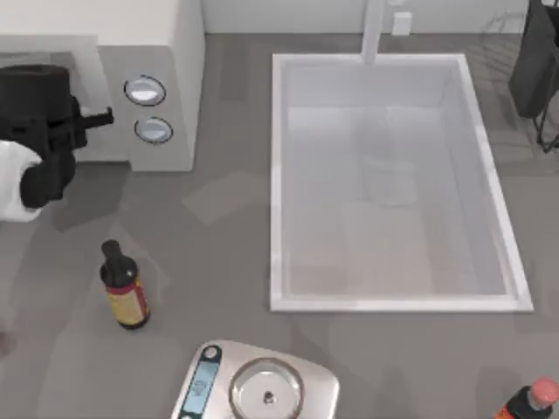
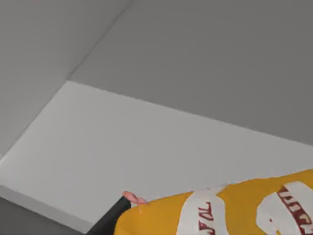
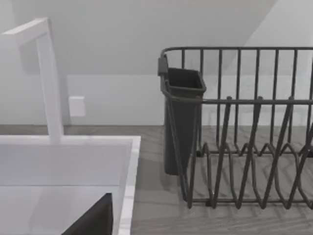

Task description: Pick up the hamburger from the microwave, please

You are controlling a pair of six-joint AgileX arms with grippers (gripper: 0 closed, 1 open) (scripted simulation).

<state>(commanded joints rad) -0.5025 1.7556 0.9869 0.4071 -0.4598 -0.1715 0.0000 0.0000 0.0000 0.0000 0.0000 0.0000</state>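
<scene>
The white microwave (image 1: pixel 175 52) stands at the back left, its grey panel with two round dials (image 1: pixel 145 90) facing me. My left gripper (image 1: pixel 94 118) is level with the microwave's front, just left of the dials, on the white left arm (image 1: pixel 39 122). In the left wrist view pale flat walls and a white floor (image 2: pixel 146 147) lie ahead. A yellow-orange thing (image 2: pixel 234 210) with white patches and red lettering sits very close to the camera. I cannot tell whether it is the hamburger. A dark edge of my right gripper (image 3: pixel 93 220) is near the sink.
A dark bottle with a yellow label (image 1: pixel 124 288) stands in front of the microwave. A silver scale (image 1: pixel 262 388) sits at the front edge. The white sink (image 1: pixel 279 175) takes up the middle, a black dish rack (image 3: pixel 234 147) stands at the back right, and a red-capped bottle (image 1: pixel 531 400) at the front right.
</scene>
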